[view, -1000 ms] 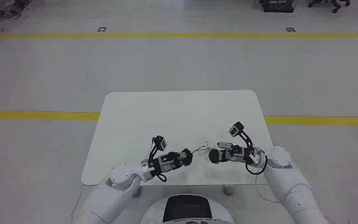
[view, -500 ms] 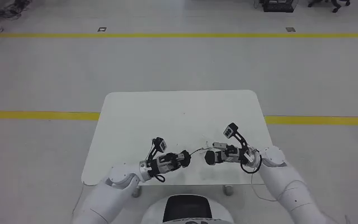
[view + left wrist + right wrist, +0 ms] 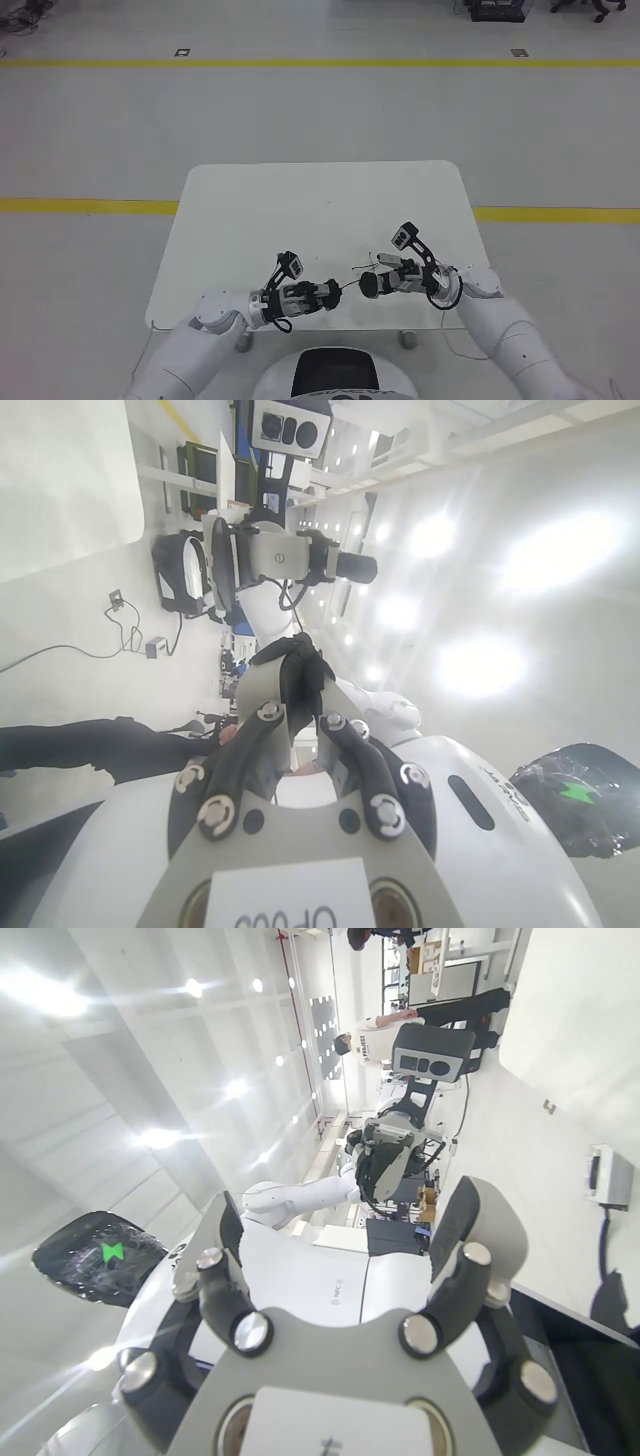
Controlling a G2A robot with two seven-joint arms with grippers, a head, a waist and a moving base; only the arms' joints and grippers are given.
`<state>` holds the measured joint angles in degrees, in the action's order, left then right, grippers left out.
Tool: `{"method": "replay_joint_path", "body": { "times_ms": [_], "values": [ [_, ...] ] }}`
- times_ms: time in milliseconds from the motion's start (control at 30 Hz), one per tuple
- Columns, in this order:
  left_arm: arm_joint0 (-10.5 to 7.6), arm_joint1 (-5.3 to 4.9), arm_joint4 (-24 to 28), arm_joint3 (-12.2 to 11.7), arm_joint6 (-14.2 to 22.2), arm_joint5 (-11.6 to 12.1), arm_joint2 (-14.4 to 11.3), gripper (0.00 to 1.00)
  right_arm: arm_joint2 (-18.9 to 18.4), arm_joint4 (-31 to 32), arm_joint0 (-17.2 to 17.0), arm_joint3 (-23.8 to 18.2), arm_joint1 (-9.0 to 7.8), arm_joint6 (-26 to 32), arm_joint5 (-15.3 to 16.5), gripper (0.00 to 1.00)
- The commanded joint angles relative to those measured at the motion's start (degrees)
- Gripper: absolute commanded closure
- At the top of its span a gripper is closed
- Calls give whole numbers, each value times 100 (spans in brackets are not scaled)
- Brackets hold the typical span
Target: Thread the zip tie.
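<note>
Left gripper (image 3: 300,660) pinched tight on the thin black plastic zip tie (image 3: 350,281), lifted above the white rectangular table (image 3: 300,200), seemingly to present its free end; right gripper (image 3: 345,1203) faces it, spread wide, holding nothing.

Bright, even light — ceiling lamps (image 3: 480,660) flare white in both wrist views.
</note>
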<state>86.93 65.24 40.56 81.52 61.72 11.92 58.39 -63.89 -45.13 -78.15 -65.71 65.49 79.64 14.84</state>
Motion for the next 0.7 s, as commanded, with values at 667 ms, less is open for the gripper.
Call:
{"method": "replay_joint_path", "body": {
  "times_ms": [667],
  "values": [
    [-131, -39, 541, -279, 297, 93, -2, 100, 265, -590, 23, 1, -139, 0, -91, 13]
  ]
}}
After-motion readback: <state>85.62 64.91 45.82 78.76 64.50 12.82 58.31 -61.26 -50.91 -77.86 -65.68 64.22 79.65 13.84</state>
